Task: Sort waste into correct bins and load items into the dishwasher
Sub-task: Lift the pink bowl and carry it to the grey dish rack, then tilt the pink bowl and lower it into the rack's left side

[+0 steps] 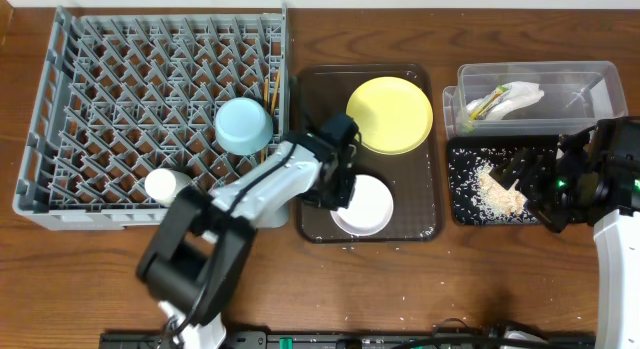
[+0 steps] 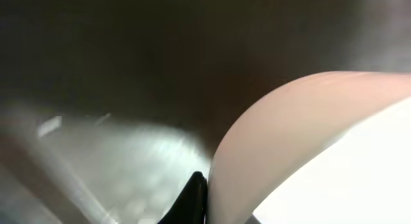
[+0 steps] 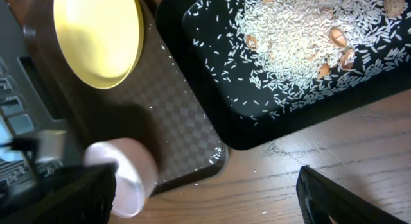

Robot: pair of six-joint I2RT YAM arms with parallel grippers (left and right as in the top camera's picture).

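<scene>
Firmly, the left hand [image 1: 337,188] grips the cream-white bowl [image 1: 372,209].

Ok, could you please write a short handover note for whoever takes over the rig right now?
Left gripper: jaws shut on the rim of the cream-white bowl, which is being lifted off the brown serving tray.
Right gripper: jaws open, empty, by the black tray.
Done: light blue bowl, white cup and chopsticks are in the dish rack; napkin and green wrapper in the clear tub; rice scraps in the black tray.
To do: move the cream-white bowl and the yellow plate to the rack.
</scene>
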